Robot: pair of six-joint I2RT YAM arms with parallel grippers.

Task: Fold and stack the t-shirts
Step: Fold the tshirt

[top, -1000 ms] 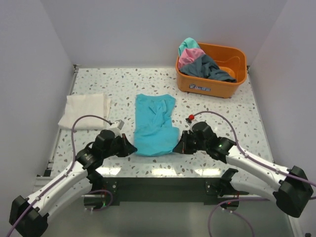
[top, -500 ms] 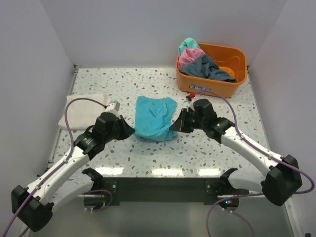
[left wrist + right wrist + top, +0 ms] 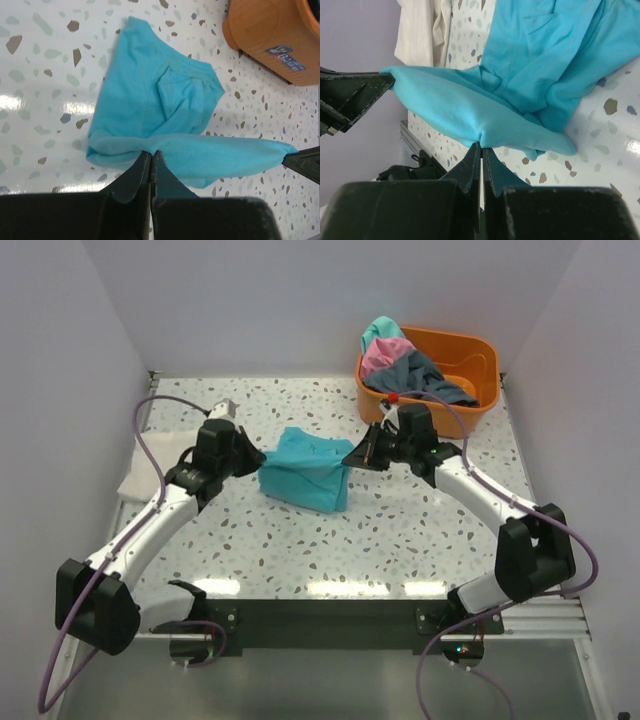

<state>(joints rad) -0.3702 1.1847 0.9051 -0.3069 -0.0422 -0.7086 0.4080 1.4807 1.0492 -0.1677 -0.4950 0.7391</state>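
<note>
While left end effector [image 3: 151, 153] and right end effector [image 3: 481, 145] grip it, teal t-shirt [image 3: 305, 476] sags.

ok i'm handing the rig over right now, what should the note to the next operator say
Left gripper: shut on one corner of the teal t-shirt.
Right gripper: shut on the other corner. That edge is held up between them; the rest lies on the table.
Cream t-shirt: folded, at the table's left side.
Pink t-shirt, dark grey t-shirt and second teal t-shirt: heaped unfolded in the orange tub.
Done: cream one folded.
Left: finish this fold, stack it, then do the three in the tub.
</note>
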